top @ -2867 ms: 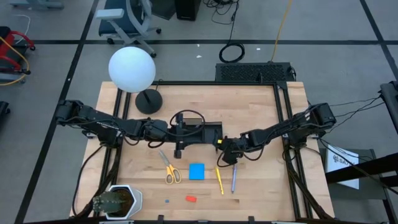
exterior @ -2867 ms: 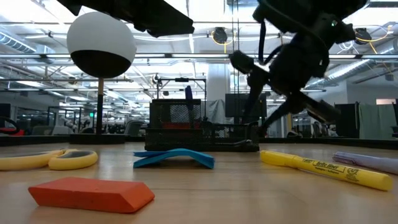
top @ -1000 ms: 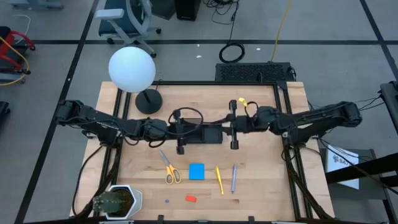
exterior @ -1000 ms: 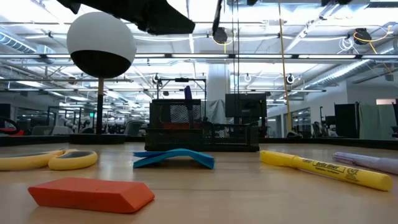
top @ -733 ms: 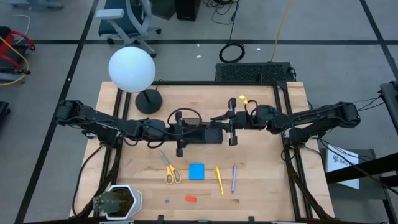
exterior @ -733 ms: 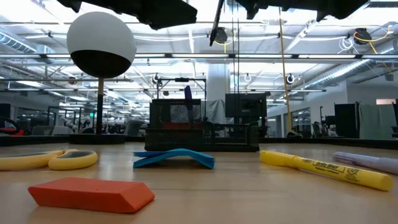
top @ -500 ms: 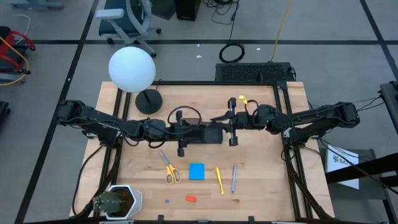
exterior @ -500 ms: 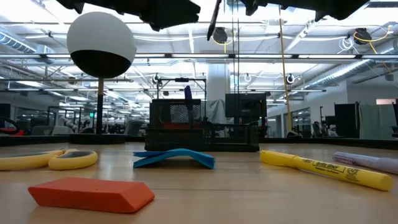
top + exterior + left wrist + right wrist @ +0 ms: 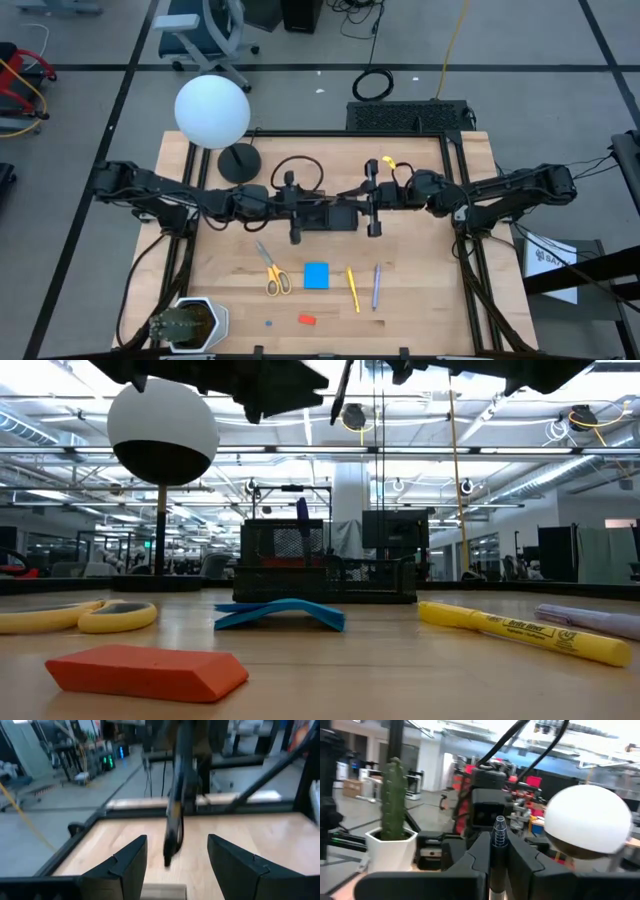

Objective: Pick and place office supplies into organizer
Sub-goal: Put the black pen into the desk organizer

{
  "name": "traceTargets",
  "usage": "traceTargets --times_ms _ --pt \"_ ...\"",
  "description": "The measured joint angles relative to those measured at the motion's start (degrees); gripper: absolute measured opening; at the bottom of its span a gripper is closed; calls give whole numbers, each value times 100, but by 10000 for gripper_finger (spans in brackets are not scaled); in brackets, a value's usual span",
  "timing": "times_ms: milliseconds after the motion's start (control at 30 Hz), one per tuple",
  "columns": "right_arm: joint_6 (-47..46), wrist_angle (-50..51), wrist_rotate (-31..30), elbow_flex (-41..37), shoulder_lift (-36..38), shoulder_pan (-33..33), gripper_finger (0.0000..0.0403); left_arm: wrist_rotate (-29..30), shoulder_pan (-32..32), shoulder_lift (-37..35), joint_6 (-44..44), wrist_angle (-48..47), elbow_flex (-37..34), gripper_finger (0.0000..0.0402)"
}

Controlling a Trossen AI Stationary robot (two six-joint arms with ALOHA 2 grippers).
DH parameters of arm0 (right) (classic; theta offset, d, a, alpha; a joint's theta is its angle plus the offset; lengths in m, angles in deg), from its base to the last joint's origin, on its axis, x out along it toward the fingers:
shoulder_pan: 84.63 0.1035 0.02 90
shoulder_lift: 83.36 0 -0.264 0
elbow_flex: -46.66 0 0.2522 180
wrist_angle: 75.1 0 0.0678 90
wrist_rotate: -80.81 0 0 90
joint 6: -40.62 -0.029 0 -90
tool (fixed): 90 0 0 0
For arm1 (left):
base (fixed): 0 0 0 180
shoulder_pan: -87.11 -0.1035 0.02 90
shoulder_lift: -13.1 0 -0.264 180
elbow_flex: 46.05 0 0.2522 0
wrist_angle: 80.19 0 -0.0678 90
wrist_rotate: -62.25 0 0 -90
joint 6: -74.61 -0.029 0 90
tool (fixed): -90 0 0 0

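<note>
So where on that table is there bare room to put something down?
Bare wood lies right of the lamp base, toward the back edge, and right of the purple pen. The front middle is crowded: scissors, note pad, highlighter, eraser. Both arms hang over the organizer.

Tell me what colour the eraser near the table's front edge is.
The eraser is orange-red; the low view shows it best, close to the camera.

Bright overhead ceiling light; both wrist views motion-blurred.
</note>
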Motion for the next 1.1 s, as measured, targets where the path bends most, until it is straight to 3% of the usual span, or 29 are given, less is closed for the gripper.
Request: traceTargets --times_ms 633,1100 --pt "-55 -183 182 2 -14 2 28 -143 -196 549 165 739 -2 214" --pt "-130 -998 475 2 -531 2 28 -535 -196 536 216 929 3 213"
